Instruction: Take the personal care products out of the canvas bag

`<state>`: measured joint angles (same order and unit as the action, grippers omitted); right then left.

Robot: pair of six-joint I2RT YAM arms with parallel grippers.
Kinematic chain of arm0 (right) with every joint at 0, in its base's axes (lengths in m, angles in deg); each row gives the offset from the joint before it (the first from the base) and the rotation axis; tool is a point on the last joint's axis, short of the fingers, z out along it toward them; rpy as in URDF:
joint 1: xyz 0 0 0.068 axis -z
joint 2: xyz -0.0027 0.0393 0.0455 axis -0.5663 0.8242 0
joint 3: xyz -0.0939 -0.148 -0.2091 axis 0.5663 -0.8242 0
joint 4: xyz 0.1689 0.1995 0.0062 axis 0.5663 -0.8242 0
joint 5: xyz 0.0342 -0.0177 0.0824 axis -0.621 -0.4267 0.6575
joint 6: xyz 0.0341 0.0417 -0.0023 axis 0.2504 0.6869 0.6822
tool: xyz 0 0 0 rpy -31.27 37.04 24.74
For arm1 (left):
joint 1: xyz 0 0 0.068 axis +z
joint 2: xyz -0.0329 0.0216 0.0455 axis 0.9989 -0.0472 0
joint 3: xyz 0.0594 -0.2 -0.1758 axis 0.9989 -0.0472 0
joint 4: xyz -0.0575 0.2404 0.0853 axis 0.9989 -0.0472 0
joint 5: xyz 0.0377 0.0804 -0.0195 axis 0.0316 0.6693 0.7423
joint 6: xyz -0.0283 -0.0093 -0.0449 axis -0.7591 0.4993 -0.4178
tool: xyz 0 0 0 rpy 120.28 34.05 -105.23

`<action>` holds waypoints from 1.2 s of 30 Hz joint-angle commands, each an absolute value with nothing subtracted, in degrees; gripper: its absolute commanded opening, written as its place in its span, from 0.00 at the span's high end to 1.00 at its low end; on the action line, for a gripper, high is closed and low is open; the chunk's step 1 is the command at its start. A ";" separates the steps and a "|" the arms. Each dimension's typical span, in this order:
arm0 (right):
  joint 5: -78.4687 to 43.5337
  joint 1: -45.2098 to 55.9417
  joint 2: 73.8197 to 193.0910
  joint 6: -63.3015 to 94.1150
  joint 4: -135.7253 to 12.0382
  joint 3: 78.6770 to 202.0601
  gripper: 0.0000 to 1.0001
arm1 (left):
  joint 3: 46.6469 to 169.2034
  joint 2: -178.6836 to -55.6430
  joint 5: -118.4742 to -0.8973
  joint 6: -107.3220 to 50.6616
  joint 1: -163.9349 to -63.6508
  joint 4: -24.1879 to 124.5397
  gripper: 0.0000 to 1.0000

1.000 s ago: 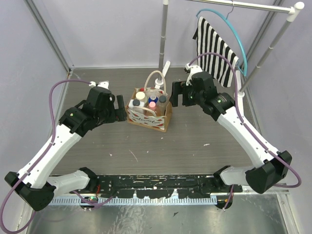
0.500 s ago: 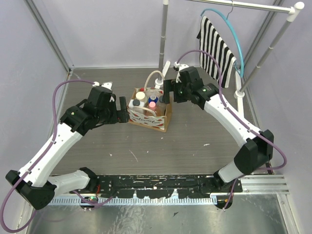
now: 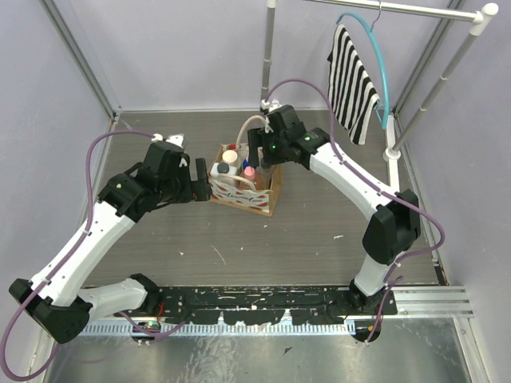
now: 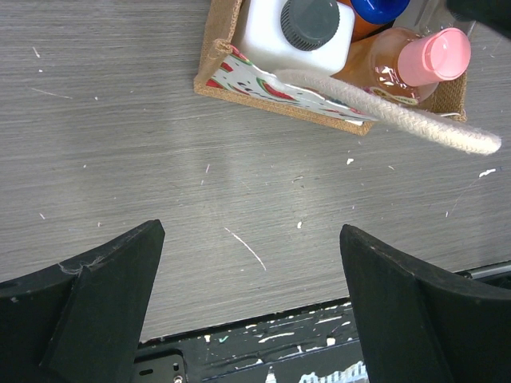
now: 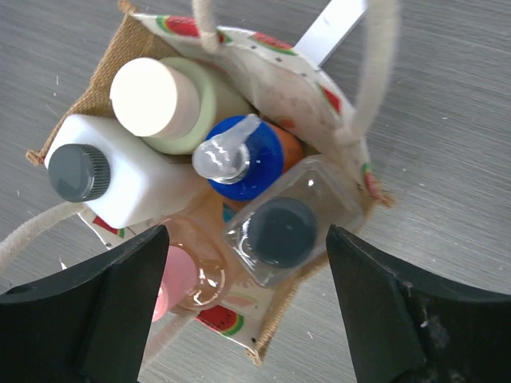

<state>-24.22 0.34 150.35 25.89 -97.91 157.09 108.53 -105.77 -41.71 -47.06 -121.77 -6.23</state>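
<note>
1. Near the middle of the grey table [image 3: 319, 231], the canvas bag [image 3: 254, 197] is being left standing upright, with the bottles packed inside it.
2. The right gripper [image 3: 262, 155] is being hovered over the bag's mouth, toward its 1 o'clock edge, jaws spread wide and gripping nothing.
3. The left gripper [image 4: 251, 231] is being held just beside the bag's 9 o'clock wall, jaws likewise apart and empty.
4. Inside the bag, as seen from the right wrist, these are being framed:
   - a clear square bottle with dark cap [image 5: 279, 231] at 5 o'clock
   - a blue pump bottle [image 5: 239, 155] at centre
   - a white squarish bottle [image 5: 136, 191] at 9 o'clock
   - a pale green bottle [image 5: 148, 96] at 11 o'clock
   - an orange pink-capped bottle [image 5: 172, 279] at 7 o'clock
5. The first removal is judged as only being approached, with nothing yet being grasped.
6. A descent onto one cap, a closing around its neck and a straight lift between the loop handles [image 5: 375, 72] are being called for next, with the bag likely being steadied by the left gripper.
</note>
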 commanded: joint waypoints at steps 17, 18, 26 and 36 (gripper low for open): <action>-42.54 -13.11 148.65 19.58 -100.40 162.42 0.23 | 108.32 -104.36 -44.44 -49.67 -121.57 -5.10 0.01; -44.04 -13.47 148.62 19.36 -100.63 162.51 0.23 | 107.98 -104.20 -44.62 -49.88 -121.57 -5.10 0.01; -46.71 -14.29 148.31 19.73 -100.67 162.67 0.21 | 106.47 -102.50 -44.92 -50.59 -121.57 -4.84 0.01; -39.98 -14.29 150.48 20.84 -100.03 162.69 0.20 | 105.01 -100.99 -45.38 -51.07 -121.57 -5.12 0.01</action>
<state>-44.42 -14.13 151.40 20.21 -101.78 160.76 106.43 -102.60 -44.55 -50.66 -121.77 -5.82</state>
